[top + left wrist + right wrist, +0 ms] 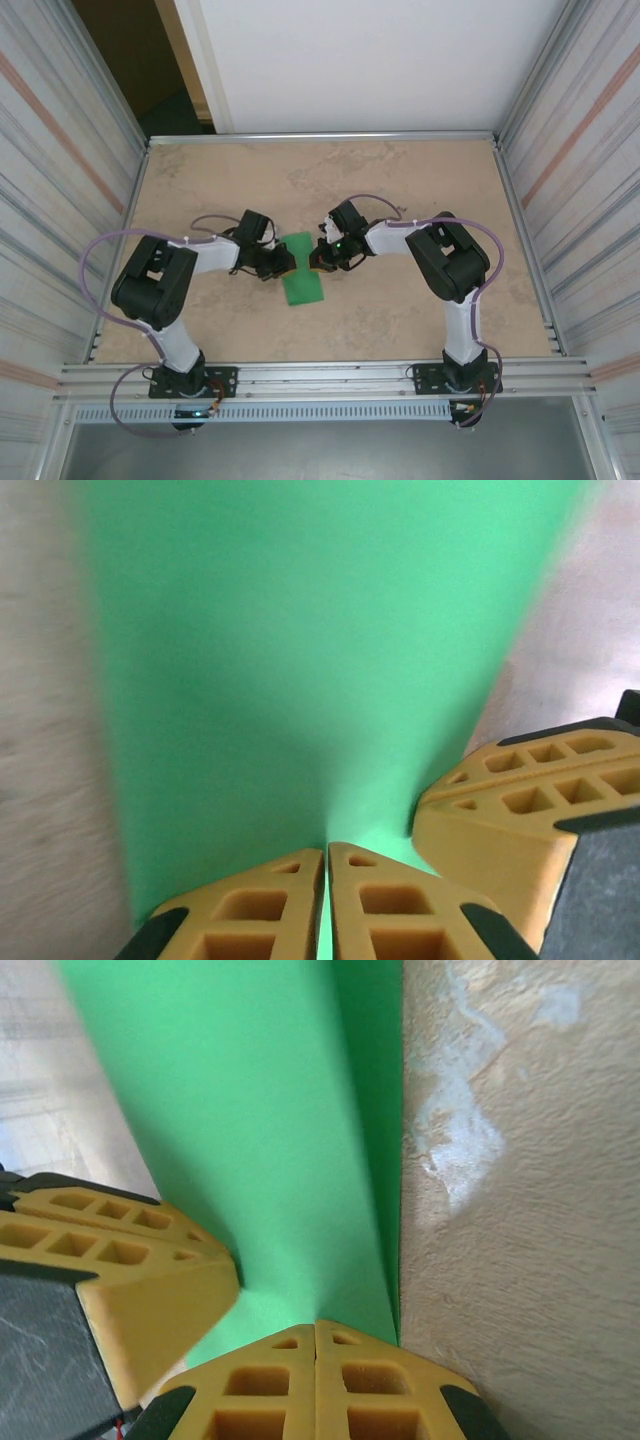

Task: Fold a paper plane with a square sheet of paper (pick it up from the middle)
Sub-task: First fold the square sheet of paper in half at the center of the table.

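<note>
Green paper (302, 285), plain, on tan table (400, 320)

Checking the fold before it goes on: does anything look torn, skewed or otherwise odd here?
Nothing stands out. The green sheet of paper lies folded mid-table with no tear visible, pinched at its edges by the left gripper and the right gripper. The pale blotch on the table looks like surface marbling.

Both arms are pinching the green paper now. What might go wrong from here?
1. The left gripper and right gripper both pinch the thin bright green paper sheet close together; pulling apart may tear it.
2. Their yellow fingers sit nearly touching, so a small move might make them collide.
3. The fold along the sheet's edge looks loose; a slip may skew the crease.
</note>
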Action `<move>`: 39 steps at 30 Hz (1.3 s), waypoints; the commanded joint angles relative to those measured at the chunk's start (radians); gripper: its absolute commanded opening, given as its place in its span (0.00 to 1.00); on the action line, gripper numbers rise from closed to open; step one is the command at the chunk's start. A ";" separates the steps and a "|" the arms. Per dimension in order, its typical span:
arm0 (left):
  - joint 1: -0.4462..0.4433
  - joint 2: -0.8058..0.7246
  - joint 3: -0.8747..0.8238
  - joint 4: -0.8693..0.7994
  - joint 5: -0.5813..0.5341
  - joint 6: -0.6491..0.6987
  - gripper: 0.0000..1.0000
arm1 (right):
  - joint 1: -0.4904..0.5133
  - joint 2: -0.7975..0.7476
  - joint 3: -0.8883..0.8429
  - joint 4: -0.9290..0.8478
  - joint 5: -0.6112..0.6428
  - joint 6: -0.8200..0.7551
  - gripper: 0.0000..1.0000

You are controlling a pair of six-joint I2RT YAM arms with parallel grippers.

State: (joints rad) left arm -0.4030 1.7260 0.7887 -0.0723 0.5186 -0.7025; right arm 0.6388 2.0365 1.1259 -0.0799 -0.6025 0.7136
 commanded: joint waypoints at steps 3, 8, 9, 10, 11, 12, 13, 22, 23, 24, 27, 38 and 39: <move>0.117 -0.053 -0.118 -0.117 -0.079 0.046 0.12 | -0.029 0.154 -0.100 -0.256 0.299 -0.033 0.00; 0.149 -0.160 -0.115 -0.135 -0.049 0.052 0.12 | -0.027 0.145 -0.100 -0.251 0.297 -0.031 0.00; 0.141 -0.187 -0.109 -0.125 -0.034 0.048 0.12 | -0.027 0.145 -0.098 -0.251 0.295 -0.031 0.00; 0.129 -0.214 -0.103 -0.110 -0.023 0.040 0.12 | -0.025 0.144 -0.097 -0.251 0.295 -0.029 0.00; 0.115 -0.233 -0.097 -0.097 -0.019 0.035 0.12 | -0.026 0.143 -0.096 -0.251 0.293 -0.028 0.00; 0.094 -0.250 -0.089 -0.081 -0.020 0.029 0.12 | -0.025 0.143 -0.094 -0.251 0.291 -0.028 0.00; 0.072 -0.256 -0.081 -0.066 -0.020 0.017 0.13 | -0.024 0.143 -0.092 -0.249 0.290 -0.028 0.00; -0.026 -0.038 0.045 0.014 0.026 -0.006 0.13 | -0.022 0.147 -0.087 -0.249 0.282 -0.026 0.00; -0.026 -0.016 0.057 0.017 0.032 -0.003 0.13 | -0.023 0.148 -0.088 -0.249 0.283 -0.026 0.00; -0.024 0.002 0.070 0.014 0.031 0.006 0.13 | -0.024 0.145 -0.090 -0.248 0.283 -0.026 0.00; -0.007 0.042 0.088 -0.001 0.012 0.030 0.13 | -0.026 0.145 -0.092 -0.248 0.284 -0.027 0.00; 0.258 0.041 0.031 -0.060 -0.027 0.098 0.12 | -0.029 0.149 -0.103 -0.248 0.298 -0.032 0.00; 0.262 0.024 0.038 -0.064 -0.014 0.099 0.12 | -0.029 0.146 -0.102 -0.248 0.299 -0.031 0.00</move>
State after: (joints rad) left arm -0.1787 1.7706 0.8413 -0.0750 0.5583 -0.6456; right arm 0.6361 2.0380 1.1259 -0.0795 -0.6071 0.7017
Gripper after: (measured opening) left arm 0.124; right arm 0.044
